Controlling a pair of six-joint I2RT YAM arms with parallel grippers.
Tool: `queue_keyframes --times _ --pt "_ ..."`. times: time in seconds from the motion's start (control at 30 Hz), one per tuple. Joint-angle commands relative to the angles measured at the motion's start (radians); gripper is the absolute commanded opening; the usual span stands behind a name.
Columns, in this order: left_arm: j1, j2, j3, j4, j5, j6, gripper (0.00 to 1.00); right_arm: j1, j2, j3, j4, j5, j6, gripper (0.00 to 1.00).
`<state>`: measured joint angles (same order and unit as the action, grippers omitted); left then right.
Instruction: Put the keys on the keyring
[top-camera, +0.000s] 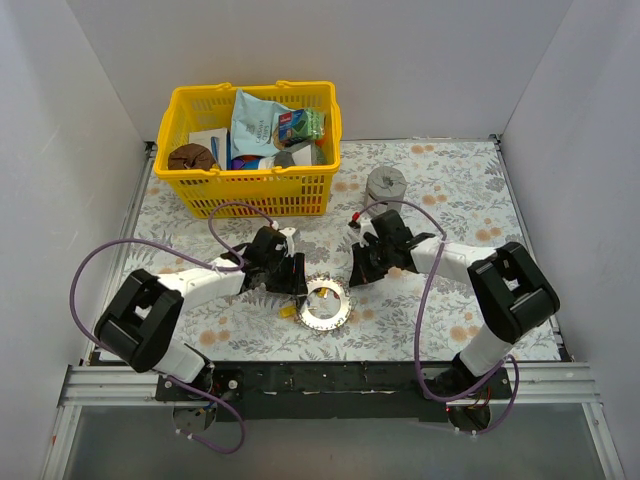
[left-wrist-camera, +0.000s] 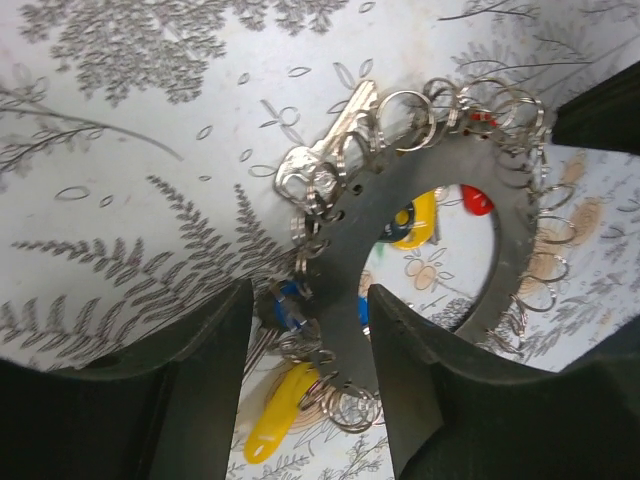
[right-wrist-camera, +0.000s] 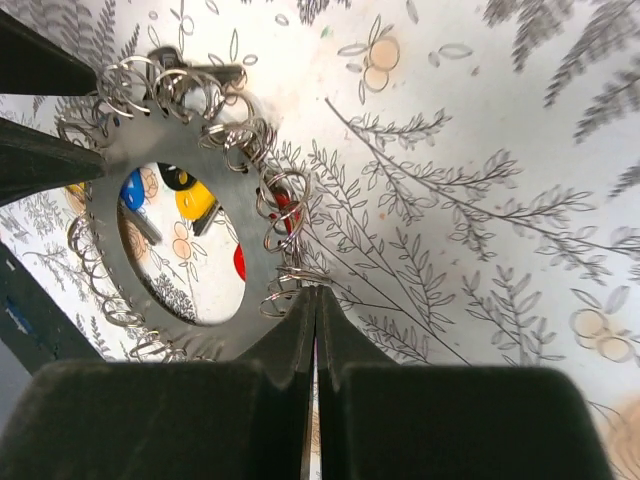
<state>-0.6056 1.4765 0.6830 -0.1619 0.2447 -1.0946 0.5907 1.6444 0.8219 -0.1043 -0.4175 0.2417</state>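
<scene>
The keyring (top-camera: 325, 303) is a flat silver disc with a wide hole and many small split rings along its rim. It lies between my two grippers. In the left wrist view the keyring (left-wrist-camera: 440, 170) carries a plain silver key (left-wrist-camera: 320, 150), and yellow (left-wrist-camera: 275, 415), blue (left-wrist-camera: 290, 305) and red (left-wrist-camera: 477, 200) tags show under it. My left gripper (left-wrist-camera: 305, 300) (top-camera: 293, 278) is open and straddles the ring's band. My right gripper (right-wrist-camera: 316, 292) (top-camera: 358, 272) is shut, its tips close beside a small split ring (right-wrist-camera: 285, 285) at the keyring's (right-wrist-camera: 110, 160) rim.
A yellow basket (top-camera: 250, 190) full of packets stands at the back left. A squat grey metal cylinder (top-camera: 385, 185) stands behind the right gripper. White walls enclose the floral-patterned table (top-camera: 450, 200) on three sides.
</scene>
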Motion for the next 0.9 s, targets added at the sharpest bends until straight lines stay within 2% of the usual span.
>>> queue_keyframes --times 0.0,0.2,0.53,0.67,0.8,0.87 --pt "-0.006 -0.073 0.072 -0.172 -0.131 0.054 0.5 0.0 -0.078 0.074 -0.061 0.06 -0.051 0.01" --pt "-0.005 -0.093 0.122 -0.188 -0.211 0.065 0.53 0.092 -0.118 0.115 -0.074 0.086 -0.061 0.01" --pt "0.013 -0.058 0.158 -0.081 -0.156 0.018 0.6 0.251 0.015 0.134 -0.043 0.075 0.001 0.01" --pt "0.026 -0.094 0.158 -0.033 -0.165 -0.013 0.7 0.274 0.055 0.125 -0.057 0.097 0.018 0.01" --pt "0.033 -0.166 0.132 0.022 -0.199 -0.031 0.89 0.276 0.057 0.082 -0.067 0.118 0.025 0.01" --pt "0.041 -0.214 0.11 0.048 -0.231 -0.039 0.94 0.276 0.048 0.053 -0.083 0.128 0.021 0.01"
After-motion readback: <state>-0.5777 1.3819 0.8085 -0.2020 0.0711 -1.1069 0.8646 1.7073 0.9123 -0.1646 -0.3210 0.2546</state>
